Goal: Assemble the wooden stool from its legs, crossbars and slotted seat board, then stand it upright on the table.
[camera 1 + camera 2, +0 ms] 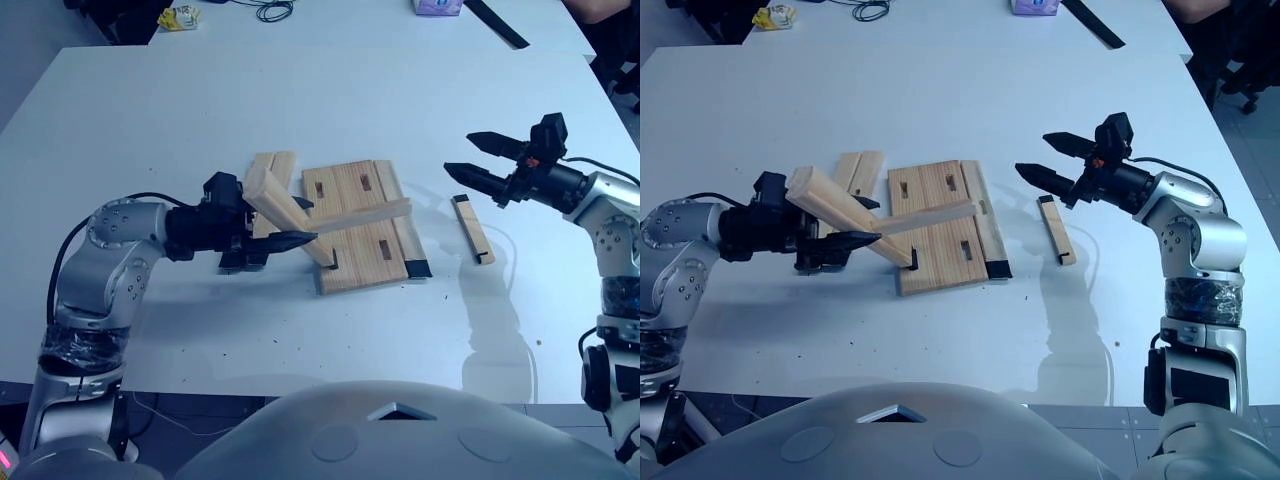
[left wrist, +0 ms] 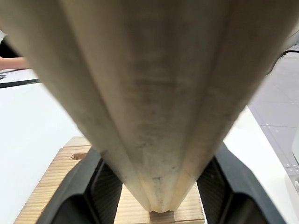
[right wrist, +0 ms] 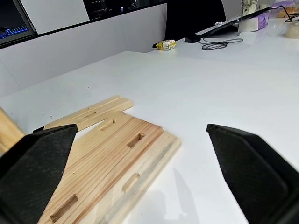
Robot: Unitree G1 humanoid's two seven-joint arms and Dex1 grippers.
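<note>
The left gripper (image 1: 295, 222) pinches a thick, pale wooden stool leg (image 1: 268, 188) between its two dark fingers (image 2: 93, 186), holding it tilted. In the left wrist view the leg crowds the lens, and its lower end hides the place where it meets the light, slotted wooden seat board (image 1: 370, 262) just beyond the jaws. Whether that end sits inside a slot or merely rests on the board cannot be told. The head views also leave this unclear, as a small dark patch covers the contact.

A thin, pale wooden crossbar (image 1: 365, 214) juts from the leg in the air above the board, starting just past the left jaws. Behind them, a pair of flat wooden slats (image 1: 280, 160) lies on the white table (image 1: 180, 110), partly covered by the leg's upper end.

The right gripper (image 1: 459, 152) hangs above the table with its jaws spread wide and nothing between them. Below and slightly ahead of them lies a short wooden bar with a dark tip (image 1: 471, 230), apart from the board. The right wrist view, framed by the black fingers (image 3: 252, 161), shows the board's rectangular slots (image 3: 135, 139), which lie open.
</note>
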